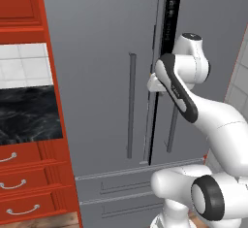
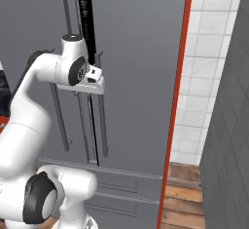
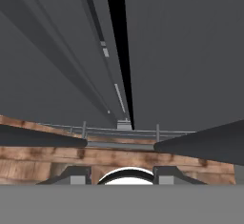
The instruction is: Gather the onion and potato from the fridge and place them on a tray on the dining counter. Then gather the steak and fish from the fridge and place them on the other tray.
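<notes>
1. Watching the two-finger gripper (image 2: 98, 80) at the tall grey double-door fridge (image 1: 101, 52): jaws open near its right vertical bar handle (image 2: 102, 125).
2. I see a dark door gap just left of the jaws (slightly ajar).

the hand's (image 2: 97, 84) fingertips are hidden against the fridge (image 1: 101, 76); the fridge top is cropped.

Narrow dark gap (image 1: 160, 76) between fridge doors (image 1: 97, 76)

The white arm rises from its base, elbow bent, forearm reaching up and forward — wrist turned so the hand faces downward. The gripper (image 2: 96, 79) appears open, though its fingertips are hard to make out.
</notes>
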Tool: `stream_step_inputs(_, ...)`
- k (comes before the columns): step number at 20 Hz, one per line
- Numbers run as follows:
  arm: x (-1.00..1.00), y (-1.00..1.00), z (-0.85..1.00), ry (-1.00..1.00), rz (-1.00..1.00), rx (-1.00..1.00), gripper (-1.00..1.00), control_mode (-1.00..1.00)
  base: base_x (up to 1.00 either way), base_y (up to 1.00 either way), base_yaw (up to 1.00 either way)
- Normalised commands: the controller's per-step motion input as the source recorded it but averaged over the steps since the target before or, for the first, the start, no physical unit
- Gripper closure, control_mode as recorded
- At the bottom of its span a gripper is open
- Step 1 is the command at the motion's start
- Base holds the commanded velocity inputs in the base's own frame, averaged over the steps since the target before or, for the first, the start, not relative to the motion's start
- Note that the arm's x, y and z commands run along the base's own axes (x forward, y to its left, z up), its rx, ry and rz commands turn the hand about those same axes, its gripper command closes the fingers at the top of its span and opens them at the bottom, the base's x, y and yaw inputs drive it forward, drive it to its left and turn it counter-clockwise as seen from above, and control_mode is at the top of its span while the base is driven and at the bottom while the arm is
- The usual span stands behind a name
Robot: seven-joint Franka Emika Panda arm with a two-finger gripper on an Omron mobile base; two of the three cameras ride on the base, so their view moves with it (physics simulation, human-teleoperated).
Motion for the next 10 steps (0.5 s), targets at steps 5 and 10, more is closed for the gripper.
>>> stream_step_inputs(5,0.00,0.00,0.00,0.00,0.00,0.00,-1.00,1.00,0.00,0.00,0.00)
stream_step_inputs(10,0.00,0.00,0.00,0.00,0.00,0.00,-1.00,1.00,-0.03,0.00,0.00)
